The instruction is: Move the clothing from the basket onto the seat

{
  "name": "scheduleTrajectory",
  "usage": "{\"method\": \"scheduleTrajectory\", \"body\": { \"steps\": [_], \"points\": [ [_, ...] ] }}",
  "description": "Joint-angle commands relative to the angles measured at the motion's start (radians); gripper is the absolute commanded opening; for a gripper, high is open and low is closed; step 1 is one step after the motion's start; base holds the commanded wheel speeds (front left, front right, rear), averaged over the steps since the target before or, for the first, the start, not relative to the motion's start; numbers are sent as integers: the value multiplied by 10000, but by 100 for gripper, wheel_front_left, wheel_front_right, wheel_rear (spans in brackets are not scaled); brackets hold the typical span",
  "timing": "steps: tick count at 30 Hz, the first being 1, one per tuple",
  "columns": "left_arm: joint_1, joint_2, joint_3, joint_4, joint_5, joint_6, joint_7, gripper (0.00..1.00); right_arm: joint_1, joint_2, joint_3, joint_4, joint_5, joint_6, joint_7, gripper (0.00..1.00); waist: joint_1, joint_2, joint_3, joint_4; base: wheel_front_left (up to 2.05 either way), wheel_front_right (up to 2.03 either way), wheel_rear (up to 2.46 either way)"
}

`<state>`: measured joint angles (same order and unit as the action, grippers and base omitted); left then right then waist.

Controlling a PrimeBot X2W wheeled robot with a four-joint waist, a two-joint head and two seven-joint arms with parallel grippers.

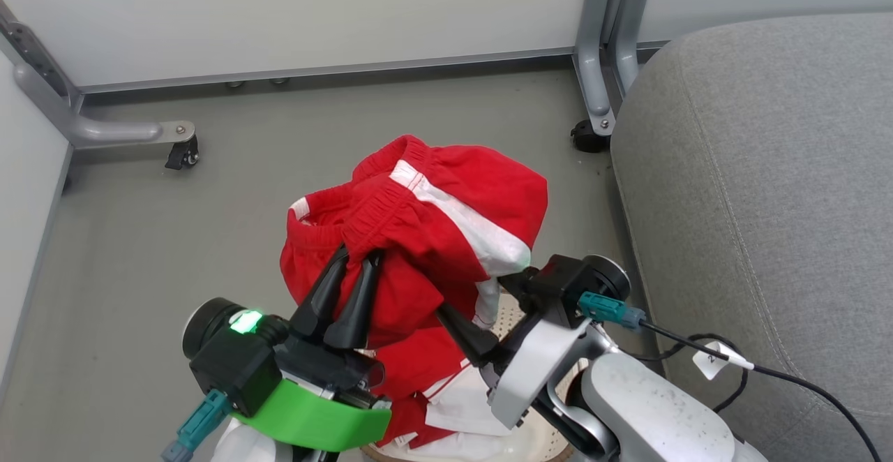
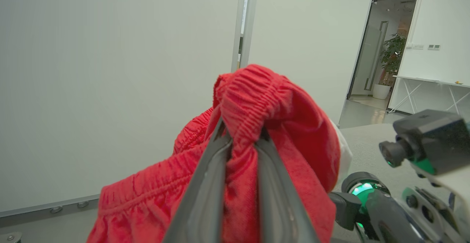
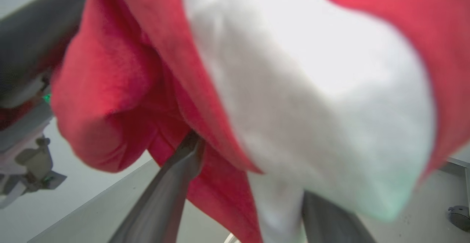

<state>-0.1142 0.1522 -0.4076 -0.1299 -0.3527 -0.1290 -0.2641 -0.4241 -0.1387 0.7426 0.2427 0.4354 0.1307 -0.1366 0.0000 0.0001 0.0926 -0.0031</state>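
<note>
One red garment [image 1: 446,218] with a white stripe hangs lifted above the basket, held by my left gripper. My left gripper [image 1: 357,261] is shut on its gathered elastic waistband [image 2: 244,125]. My right gripper [image 1: 471,294] reaches into the fabric from the right and is closing on its red and white folds [image 3: 293,89]; cloth hides its fingertips. A second red and white garment [image 1: 436,396] lies in the cream-white basket [image 1: 541,444], which is mostly hidden under my arms at the bottom edge. The grey seat [image 1: 760,190] fills the right side, close beside the basket.
White partition panels stand behind and to the left on grey metal legs with casters [image 1: 183,152] [image 1: 589,137]. Grey floor [image 1: 174,239] lies open to the left of the basket. A black cable with a white tag [image 1: 713,361] trails from my right wrist over the seat's edge.
</note>
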Motion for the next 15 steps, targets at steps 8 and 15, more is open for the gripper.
{"method": "scheduleTrajectory", "body": {
  "steps": [8, 15],
  "points": [
    [-148, 72, 50, 120, -65, -31, -4, 0, -501, -98, 388, 399, 472, 1, -428, 0, 0, -1, 17, -6, 0, 0, 0],
    [-164, 73, 4, 212, -75, -31, -4, 0, -563, -152, 500, 546, 606, 1, -580, 0, 0, -1, -4, -20, 0, 0, 0]
  ]
}}
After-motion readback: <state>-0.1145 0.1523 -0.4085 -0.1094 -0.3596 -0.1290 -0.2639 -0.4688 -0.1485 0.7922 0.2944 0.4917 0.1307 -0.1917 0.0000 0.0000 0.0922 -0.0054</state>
